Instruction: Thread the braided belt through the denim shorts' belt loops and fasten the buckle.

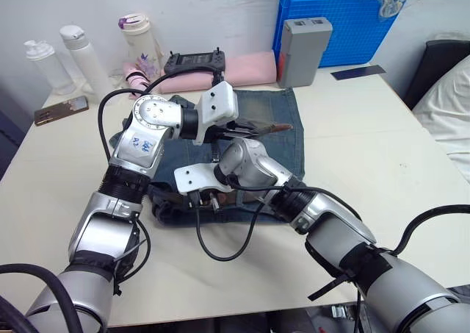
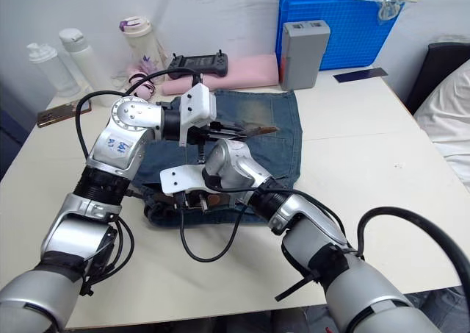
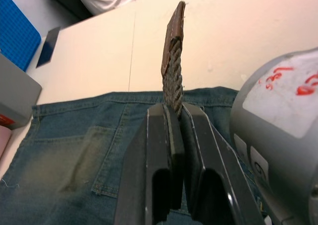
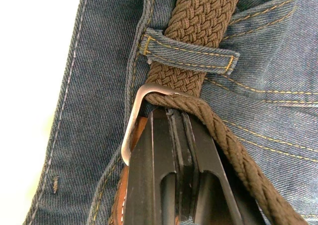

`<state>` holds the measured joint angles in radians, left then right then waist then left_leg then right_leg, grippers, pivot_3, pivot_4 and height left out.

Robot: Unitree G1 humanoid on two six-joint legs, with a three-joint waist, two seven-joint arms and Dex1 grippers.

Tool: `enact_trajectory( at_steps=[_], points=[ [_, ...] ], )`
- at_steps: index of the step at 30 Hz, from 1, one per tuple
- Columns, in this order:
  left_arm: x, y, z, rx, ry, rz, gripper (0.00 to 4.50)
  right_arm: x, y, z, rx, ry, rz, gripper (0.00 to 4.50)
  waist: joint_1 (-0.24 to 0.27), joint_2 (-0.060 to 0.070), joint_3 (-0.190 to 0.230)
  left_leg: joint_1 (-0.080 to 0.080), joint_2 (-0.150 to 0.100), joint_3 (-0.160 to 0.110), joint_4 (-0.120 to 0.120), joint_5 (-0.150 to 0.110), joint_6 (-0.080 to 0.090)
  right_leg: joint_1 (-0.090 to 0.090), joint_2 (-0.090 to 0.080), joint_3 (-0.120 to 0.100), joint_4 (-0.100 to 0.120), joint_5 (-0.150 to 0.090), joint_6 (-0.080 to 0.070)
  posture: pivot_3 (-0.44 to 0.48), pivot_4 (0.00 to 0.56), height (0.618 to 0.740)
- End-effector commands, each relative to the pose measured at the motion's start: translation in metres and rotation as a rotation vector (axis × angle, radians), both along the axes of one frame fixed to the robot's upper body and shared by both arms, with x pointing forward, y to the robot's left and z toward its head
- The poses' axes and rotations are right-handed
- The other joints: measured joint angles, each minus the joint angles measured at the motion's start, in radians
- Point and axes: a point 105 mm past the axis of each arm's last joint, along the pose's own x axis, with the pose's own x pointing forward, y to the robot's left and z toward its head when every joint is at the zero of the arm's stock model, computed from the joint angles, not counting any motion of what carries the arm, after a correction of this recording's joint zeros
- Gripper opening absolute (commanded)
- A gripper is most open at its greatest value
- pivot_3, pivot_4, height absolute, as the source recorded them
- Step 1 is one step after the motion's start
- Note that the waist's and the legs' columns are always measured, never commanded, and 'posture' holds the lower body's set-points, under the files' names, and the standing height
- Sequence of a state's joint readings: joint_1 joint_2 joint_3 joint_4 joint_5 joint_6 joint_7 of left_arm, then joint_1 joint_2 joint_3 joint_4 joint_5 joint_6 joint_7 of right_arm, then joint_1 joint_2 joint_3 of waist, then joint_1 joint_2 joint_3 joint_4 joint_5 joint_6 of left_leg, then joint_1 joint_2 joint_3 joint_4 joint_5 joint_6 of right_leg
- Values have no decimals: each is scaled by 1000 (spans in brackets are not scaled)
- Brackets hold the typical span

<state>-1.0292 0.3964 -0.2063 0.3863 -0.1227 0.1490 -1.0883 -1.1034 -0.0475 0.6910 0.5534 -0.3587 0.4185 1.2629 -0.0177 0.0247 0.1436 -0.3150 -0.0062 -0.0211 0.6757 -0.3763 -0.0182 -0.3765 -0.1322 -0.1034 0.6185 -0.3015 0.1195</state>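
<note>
The dull-brown braided woven belt (image 4: 198, 16) runs under a short blue denim belt loop (image 4: 189, 50) on the faded blue denim shorts (image 1: 283, 138), lying on the pale desk (image 1: 367, 156). Its silvery metal buckle (image 4: 136, 120) is partly hidden behind the right tool (image 4: 179, 135), whose fingers press together there. The left tool (image 3: 174, 118) pinches the belt below its brown leather tip (image 3: 175, 29).
</note>
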Motion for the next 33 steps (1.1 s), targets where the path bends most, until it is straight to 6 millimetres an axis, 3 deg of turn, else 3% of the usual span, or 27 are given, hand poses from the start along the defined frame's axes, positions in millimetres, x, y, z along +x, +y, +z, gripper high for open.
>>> enact_trajectory(
  at_steps=[1,3,7,9,10,12,15,19,24,29,30,33],
  points=[
    [-50,-63,98,-237,-342,-254,0,-49,-8,-89,-238,211,74,68,4,2,-2,0,0,-1,0,0,0,0,0,0,0,0,0,0,150,739],
    [-49,-62,94,-234,-342,-245,0,-49,-7,-88,-230,210,70,68,9,3,-3,1,-1,-3,0,0,1,1,0,0,0,0,0,0,150,739],
    [-32,-25,82,-191,-346,-114,0,-38,-11,-84,-174,169,32,68,13,3,-3,1,-1,-7,2,0,1,1,0,1,1,0,0,0,150,739],
    [-17,16,68,-126,-353,25,0,-26,-8,-72,-63,133,-15,68,9,3,-3,1,-1,-8,2,0,0,1,0,1,1,0,0,0,150,739],
    [-14,28,64,-104,-355,62,0,-23,-7,-68,-30,123,-30,68,0,3,-3,1,0,-8,2,0,0,1,1,1,1,0,0,0,150,739],
    [-11,73,39,-21,-333,185,0,-13,-11,-55,57,99,-87,68,-21,4,-2,1,1,-8,-1,0,-1,0,1,1,1,0,0,0,150,739],
    [-23,116,6,89,-303,291,0,-3,-15,-37,168,71,-150,68,-37,5,-1,1,2,-9,-9,1,-4,-4,2,2,0,-1,-1,0,150,739],
    [-46,149,-30,181,-257,384,0,2,-15,-12,310,67,-198,68,-36,3,1,-3,3,-11,-9,1,-4,-9,1,1,0,-1,-1,0,150,739],
    [-60,175,-45,218,-235,489,0,-4,-18,3,406,75,-214,68,-29,0,4,-5,3,-13,-7,2,-4,-9,0,1,-1,-1,-1,0,150,739],
    [-67,184,-49,205,-225,553,0,-8,-20,29,548,70,-245,1432,-10,-5,15,-6,3,-13,-8,1,-4,-8,-1,1,-3,0,-1,0,150,739],
    [-68,185,-49,206,-226,559,0,-9,-23,34,570,68,-251,2058,-11,-5,15,-15,3,-14,-7,2,-4,-17,-1,0,-1,0,-1,0,150,739],
    [-71,185,-51,196,-220,569,0,-16,-33,47,631,45,-260,3110,-12,-7,17,-21,1,-14,-6,2,-4,-22,-1,-1,0,0,-1,0,150,739]
  ],
)
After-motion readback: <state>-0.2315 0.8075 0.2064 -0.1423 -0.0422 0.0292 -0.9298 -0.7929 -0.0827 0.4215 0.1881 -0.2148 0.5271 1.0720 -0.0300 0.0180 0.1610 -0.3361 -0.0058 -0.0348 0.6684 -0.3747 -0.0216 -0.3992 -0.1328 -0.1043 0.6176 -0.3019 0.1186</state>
